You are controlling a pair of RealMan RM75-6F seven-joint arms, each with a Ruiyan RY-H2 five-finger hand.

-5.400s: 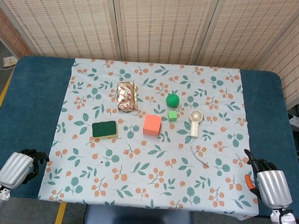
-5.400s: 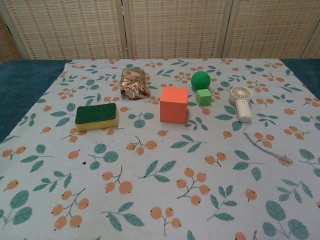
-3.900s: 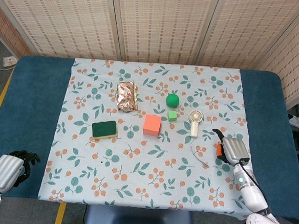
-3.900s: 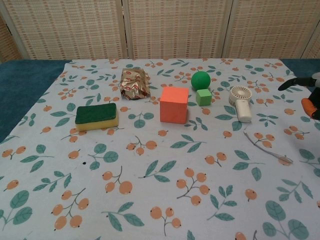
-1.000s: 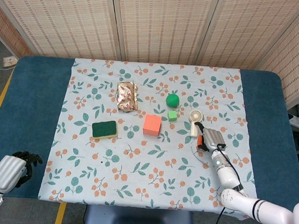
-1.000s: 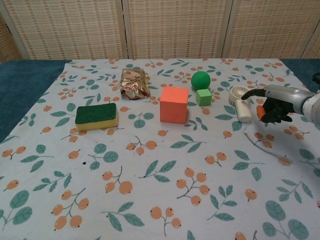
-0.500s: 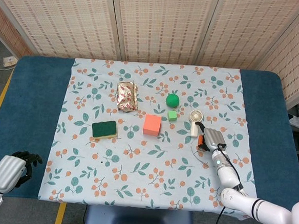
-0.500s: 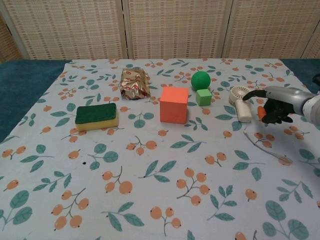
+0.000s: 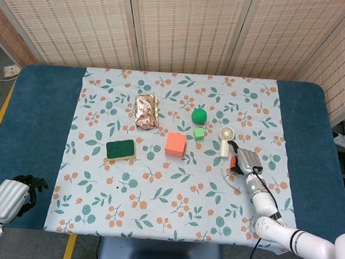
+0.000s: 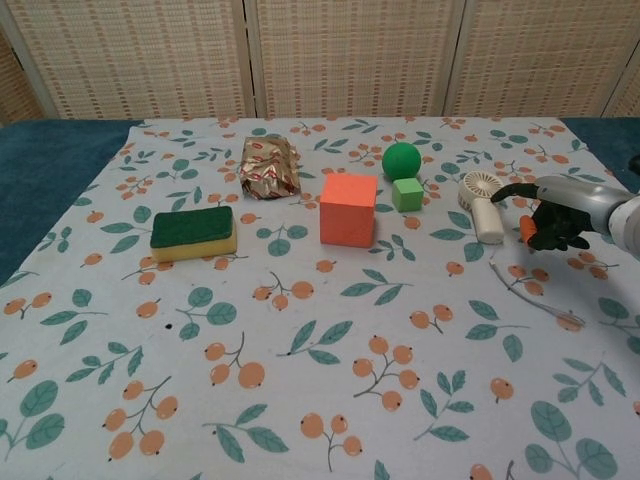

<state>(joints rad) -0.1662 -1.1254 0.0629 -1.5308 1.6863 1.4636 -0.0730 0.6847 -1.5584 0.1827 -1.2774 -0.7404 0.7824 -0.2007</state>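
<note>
My right hand [image 9: 244, 161] hovers low over the flowered cloth just right of the white hand-held fan [image 9: 225, 139]. In the chest view the right hand [image 10: 556, 213] has its thumb stretched toward the fan [image 10: 480, 205], a small gap between them, and nothing in its grasp. The fan's thin cord [image 10: 530, 295] trails on the cloth in front of the hand. My left hand [image 9: 14, 194] sits off the cloth at the table's front left corner, holding nothing, and is not seen in the chest view.
Left of the fan lie a green ball [image 9: 199, 115], a small green cube [image 9: 199, 133], an orange-red cube [image 9: 175, 144], a green-topped sponge [image 9: 120, 150] and a foil packet [image 9: 146, 111]. Blue table [image 9: 37, 114] borders the cloth; woven screens stand behind.
The right hand travelled from the front right table edge to beside the fan, then eased slightly right in the last half second. The left hand drew back a little early on.
</note>
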